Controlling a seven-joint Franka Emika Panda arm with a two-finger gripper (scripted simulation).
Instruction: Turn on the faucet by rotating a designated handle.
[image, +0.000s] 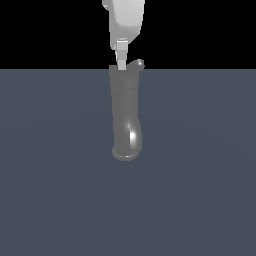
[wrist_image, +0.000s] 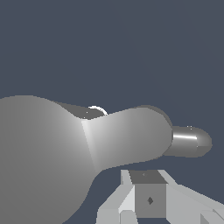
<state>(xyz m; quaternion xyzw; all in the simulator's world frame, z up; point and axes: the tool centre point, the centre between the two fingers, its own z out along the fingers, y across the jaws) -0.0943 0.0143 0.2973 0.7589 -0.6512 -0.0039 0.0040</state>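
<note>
So nearest the exterior camera, the ringed round mouth of the glossy grey metal faucet (image: 125, 117) is facing forward and sitting low on the flat slate-blue floor (image: 55, 190). A bright glint is showing on the curve just above that mouth. From there the thick cylindrical body is running up and away toward the horizon line, roughly centred in the view.

At the far top end, the thin short grey lever handle (image: 137, 64) is poking out toward the exterior view's right, and its rounded tip is showing against the black background (image: 45, 30).

Right beside it, the white robot gripper (image: 121, 64) is coming down from above. One pale finger (image: 121, 56) is reaching to the faucet's top, on the exterior view's left of the handle. It's looking like it's touching or nearly touching the top, but I can't really tell which.

In the wrist view the faucet (wrist_image: 65, 153) is filling about a third of the picture as a fat grey shape, with the handle (wrist_image: 189, 141) sticking out as a slim shiny stub. A boxy finger (wrist_image: 148, 197) is sitting close by. I honestly can't tell whether the gripper's fingers are spread or pressed together, since only one is showing clearly.
</note>
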